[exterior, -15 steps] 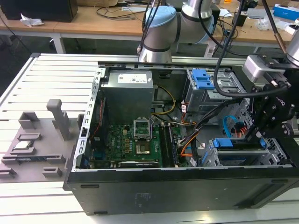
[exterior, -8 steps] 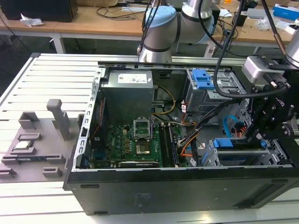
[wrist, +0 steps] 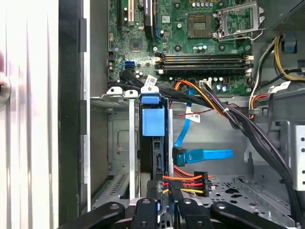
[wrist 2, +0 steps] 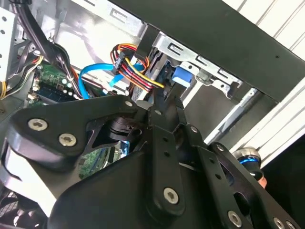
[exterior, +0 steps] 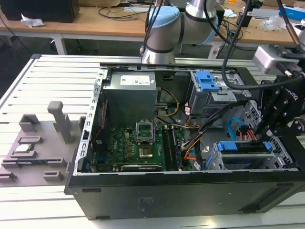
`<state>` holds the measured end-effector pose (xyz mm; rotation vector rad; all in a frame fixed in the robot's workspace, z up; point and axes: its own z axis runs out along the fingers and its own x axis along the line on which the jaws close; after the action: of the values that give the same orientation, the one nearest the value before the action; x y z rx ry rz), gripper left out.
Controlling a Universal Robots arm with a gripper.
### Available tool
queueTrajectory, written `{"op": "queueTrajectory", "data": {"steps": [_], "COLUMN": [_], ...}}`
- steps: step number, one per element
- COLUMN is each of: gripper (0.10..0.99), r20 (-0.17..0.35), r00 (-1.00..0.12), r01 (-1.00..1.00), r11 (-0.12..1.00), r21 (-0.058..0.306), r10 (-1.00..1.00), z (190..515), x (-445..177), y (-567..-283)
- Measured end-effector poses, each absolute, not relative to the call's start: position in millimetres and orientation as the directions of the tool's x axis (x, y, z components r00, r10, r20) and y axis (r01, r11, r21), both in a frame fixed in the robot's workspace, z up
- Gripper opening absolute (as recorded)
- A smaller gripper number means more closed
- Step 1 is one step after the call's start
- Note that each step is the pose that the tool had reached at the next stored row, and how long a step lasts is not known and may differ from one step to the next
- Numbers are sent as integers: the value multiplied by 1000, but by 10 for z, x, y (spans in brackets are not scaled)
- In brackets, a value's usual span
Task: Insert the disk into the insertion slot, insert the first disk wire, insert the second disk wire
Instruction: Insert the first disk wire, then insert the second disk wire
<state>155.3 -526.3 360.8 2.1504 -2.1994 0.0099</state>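
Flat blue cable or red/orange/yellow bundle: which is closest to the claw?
The red, orange and yellow bundle: its wires reach right to the claw. The flat blue cable lies clear of it.

The blue-bracketed silver disk (exterior: 243,147) sits in the low grey perforated-metal insertion slot (exterior: 217,161), to the exterior view's right of the green motherboard (exterior: 138,143), before the taller blue-latched grey cage (exterior: 214,98).

I'm looking at a ribbed metal table (exterior: 47,81) in the exterior view. An open black computer case (exterior: 190,195) lies flat on it. A grey holder plate (exterior: 35,160) sits just beside the case at nine o'clock, and the arm's base (exterior: 159,50) stands at twelve.
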Motion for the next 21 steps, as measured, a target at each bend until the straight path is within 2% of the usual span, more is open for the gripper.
{"op": "queueTrajectory", "data": {"steps": [4,6,21], "gripper": [231,106,106], "r20": [51,51,50], "r00": [-21,-21,-21], "r01": [-999,-999,-999], "r11": [24,24,23], "r21": [41,41,41], "r10": [-998,-998,-999], "z": [3771,3834,3844], "x": [1553,1553,1488], "y": [-5242,-5235,-5226]}}
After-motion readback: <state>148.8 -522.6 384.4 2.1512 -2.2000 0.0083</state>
